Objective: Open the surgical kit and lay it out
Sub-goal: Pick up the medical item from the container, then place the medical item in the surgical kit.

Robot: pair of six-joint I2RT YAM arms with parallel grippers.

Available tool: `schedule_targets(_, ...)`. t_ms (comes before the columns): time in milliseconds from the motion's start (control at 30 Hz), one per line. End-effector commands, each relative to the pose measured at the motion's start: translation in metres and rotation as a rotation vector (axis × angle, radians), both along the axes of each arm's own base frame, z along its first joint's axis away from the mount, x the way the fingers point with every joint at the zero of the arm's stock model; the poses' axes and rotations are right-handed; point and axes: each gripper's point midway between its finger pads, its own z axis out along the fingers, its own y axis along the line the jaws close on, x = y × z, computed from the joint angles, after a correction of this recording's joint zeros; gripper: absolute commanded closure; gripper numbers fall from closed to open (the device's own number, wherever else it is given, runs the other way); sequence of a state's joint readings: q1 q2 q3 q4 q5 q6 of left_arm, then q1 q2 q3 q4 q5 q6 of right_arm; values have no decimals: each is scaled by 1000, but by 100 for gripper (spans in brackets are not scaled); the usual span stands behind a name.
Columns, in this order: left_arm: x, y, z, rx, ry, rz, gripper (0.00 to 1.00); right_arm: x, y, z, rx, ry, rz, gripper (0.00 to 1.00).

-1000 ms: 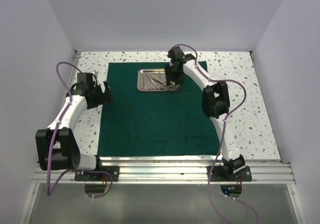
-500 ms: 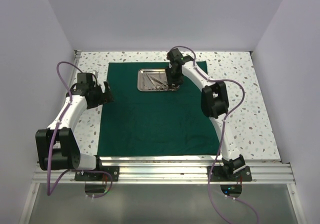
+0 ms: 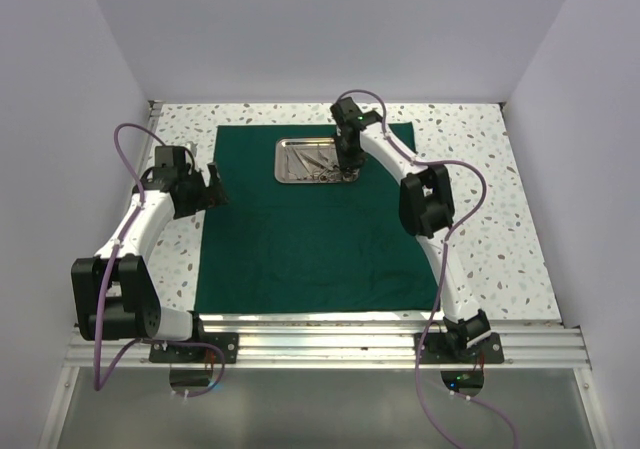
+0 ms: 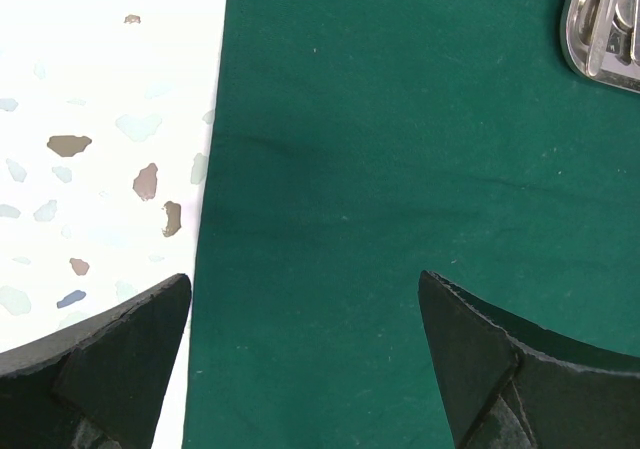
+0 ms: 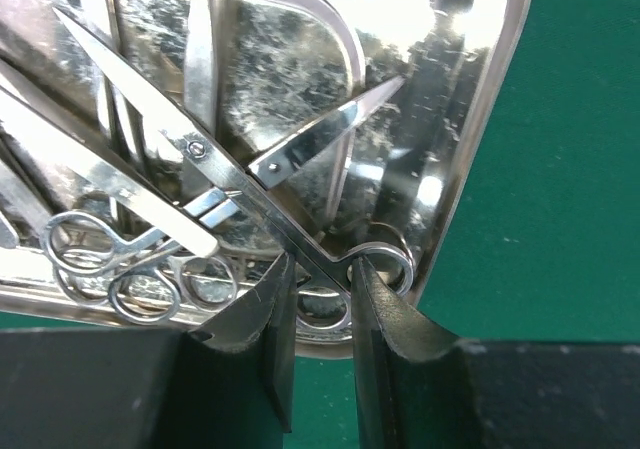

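- Straddling the scissors at the shank by one ring: right gripper, jaws narrow; cannot tell if they pinch.
- Left gripper wide open, empty, above the cloth's left edge.
- Tray sits on the far part of the spread cloth, tools tangled inside.
- Judgement: scissors are light, stiff and slick, and may swivel or snag neighbours; a hold nearer the pivot looks safer.

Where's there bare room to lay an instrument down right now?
Free: the green cloth from the tray to its near edge, and the speckled table right of the cloth. Crowded: the tray, full of instruments with the right gripper in it; the left gripper hangs over the cloth's left edge.
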State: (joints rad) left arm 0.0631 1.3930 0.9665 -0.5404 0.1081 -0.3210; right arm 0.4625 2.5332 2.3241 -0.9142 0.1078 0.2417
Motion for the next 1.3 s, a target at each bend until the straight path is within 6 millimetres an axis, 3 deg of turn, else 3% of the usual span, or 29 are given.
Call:
schedule_targets(0, 4, 0, 3, 1, -30, -17, 0, 9, -9, 19, -28, -41, -15, 100)
schedule_targets(267, -1, 11, 6, 49, -30, 37, 0, 15, -8, 105, 48, -187, -43, 100)
schedule_targets(300, -1, 11, 6, 44, -30, 36, 0, 13, -10, 123, 55, -215, -54, 100)
schedule_targets(400, -1, 8, 6, 29, -31, 40, 0, 2, -21, 138, 68, -220, -129, 100)
schedule_targets(500, 0, 7, 8, 17, -42, 44, 0, -26, -36, 150, 92, -202, -246, 100)
schedule_targets(533, 1, 7, 8, 17, -45, 44, 0, -45, -48, 155, 102, -195, -329, 100)
schedule_targets(600, 1, 7, 7, 18, -43, 53, 0, -70, -60, 154, 110, -173, -408, 100)
schedule_targets(633, 1, 7, 7, 16, -46, 55, 0, -96, -70, 128, 88, -97, -487, 100)
schedule_targets(667, 1, 7, 5, 12, -45, 58, 0, -113, -75, 143, 135, -108, -519, 100)
schedule_targets(700, 1, 6, 4, 7, -44, 58, 0, -128, -79, 137, 144, -84, -550, 100)
schedule_targets(733, 1, 5, 4, 1, -47, 55, 0, -158, -87, 128, 165, -34, -620, 100)
schedule_targets(900, 6, 0, -1, -27, -52, 52, 0, -233, -93, 81, 213, 170, -760, 100)
schedule_targets(967, 9, -2, -5, -39, -52, 48, 0, -251, -95, 66, 190, 230, -765, 100)
schedule_targets(1067, 11, -4, -11, -53, -45, 44, 0, -260, -95, 54, 171, 275, -762, 100)
schedule_targets(1267, 17, -9, -16, -72, -29, 29, 0, -273, -71, 26, 190, 431, -666, 99)
